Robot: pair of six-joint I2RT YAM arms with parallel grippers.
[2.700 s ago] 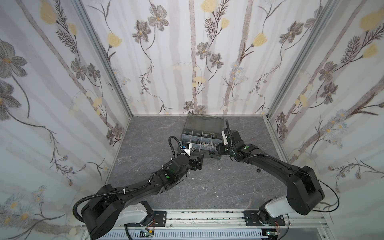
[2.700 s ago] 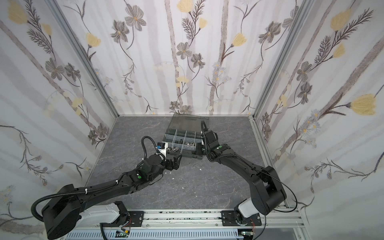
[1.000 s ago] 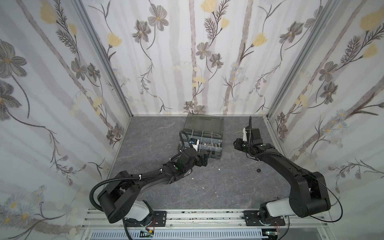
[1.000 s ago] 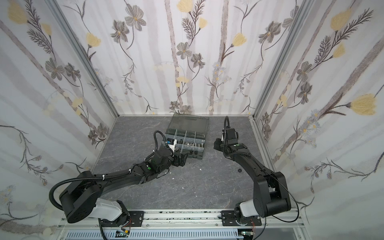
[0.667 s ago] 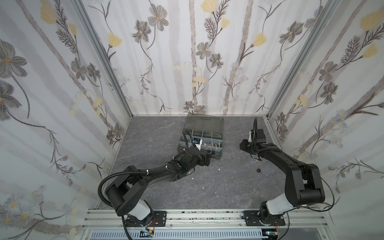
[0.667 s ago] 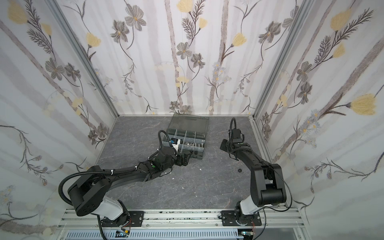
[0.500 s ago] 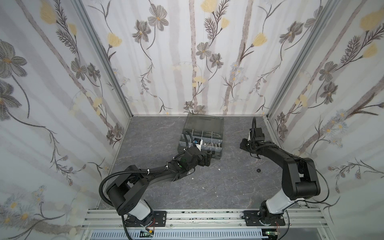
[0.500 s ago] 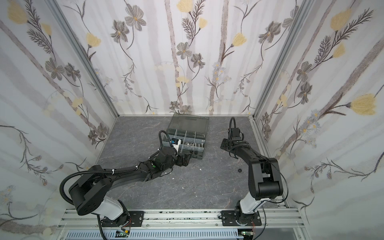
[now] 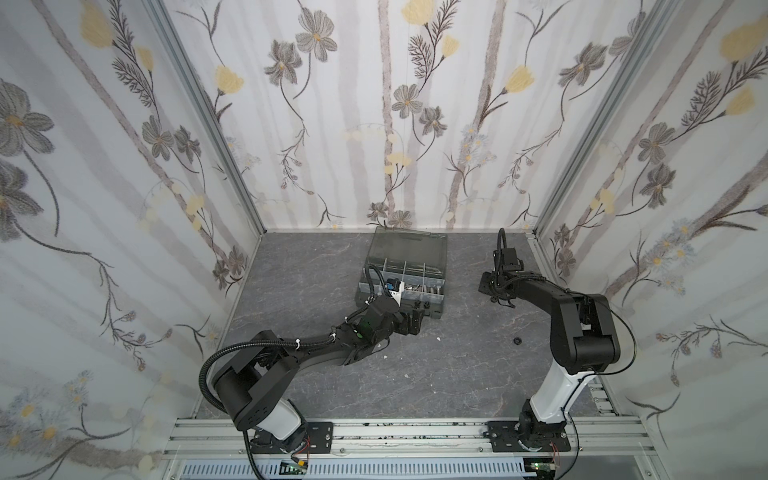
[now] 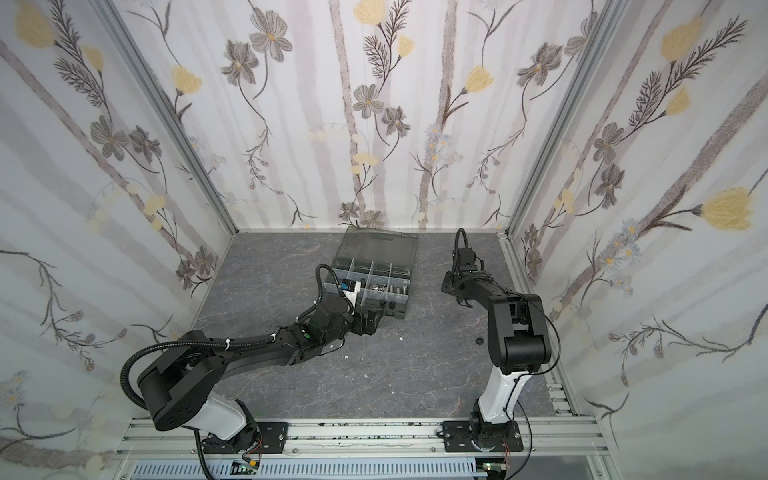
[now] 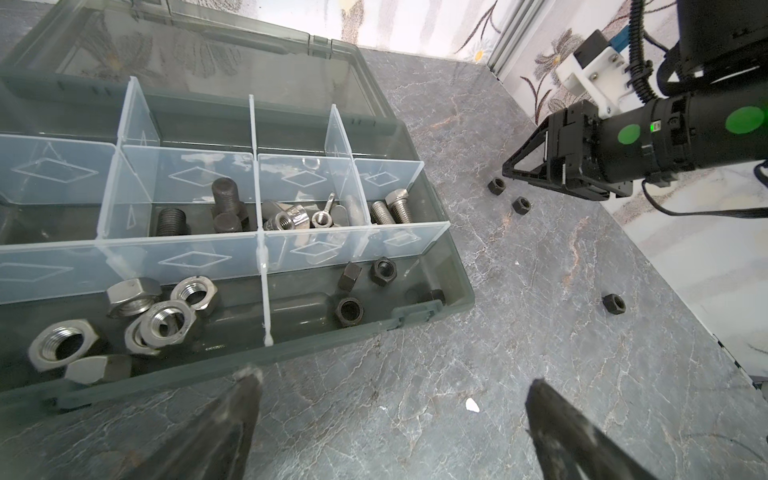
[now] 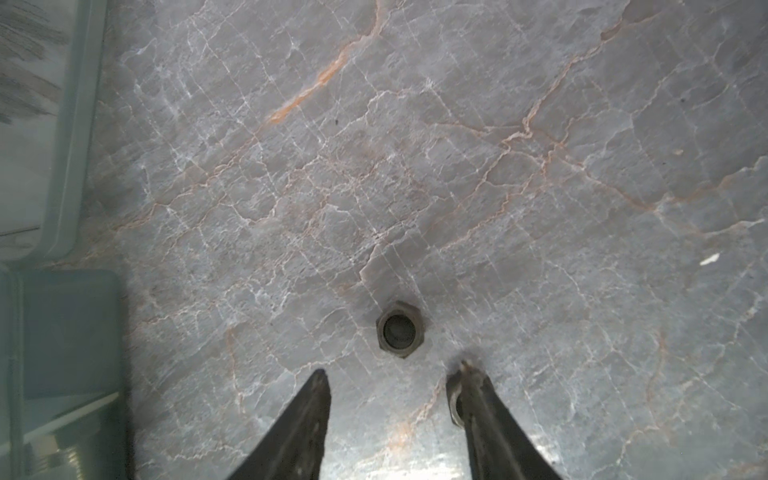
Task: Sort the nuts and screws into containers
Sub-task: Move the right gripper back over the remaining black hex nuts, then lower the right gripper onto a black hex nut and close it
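We see the dark grey-green plastic organizer case (image 9: 436, 312) standing on the grey marble-patterned tabletop (image 9: 415, 374). Its smoky transparent lid (image 9: 409, 247) lies folded open behind it.

The left gripper (image 11: 395, 380) hovers low over the tabletop just in front of the case's front wall. Its two fingers are spread wide with nothing between them.

The right gripper (image 12: 392, 370) is well off the right end of the case, tips down close to the tabletop. Its fingers stand apart and grip nothing. Just ahead of its fingertips a small black hex nut (image 12: 399, 330) lies flat, hole upward. A second black hex nut (image 12: 454, 405) sits against the inner edge of one finger, partly hidden by it. A third black hex nut (image 9: 517, 341) lies alone on the tabletop, farther from the case and forward of its front wall.

Pale translucent dividers (image 11: 257, 199) split the case into compartments.
- **Front row:** large silver hex nuts (image 11: 162, 320) fill one compartment. Small black hex nuts (image 11: 382, 272) lie in the compartment at the end nearest the right gripper.
- **Row behind:** we make out thick black bolts (image 11: 224, 199), then silver wing nuts (image 11: 291, 218), then shiny silver hex-head bolts (image 11: 395, 210) at the end nearest the right gripper.
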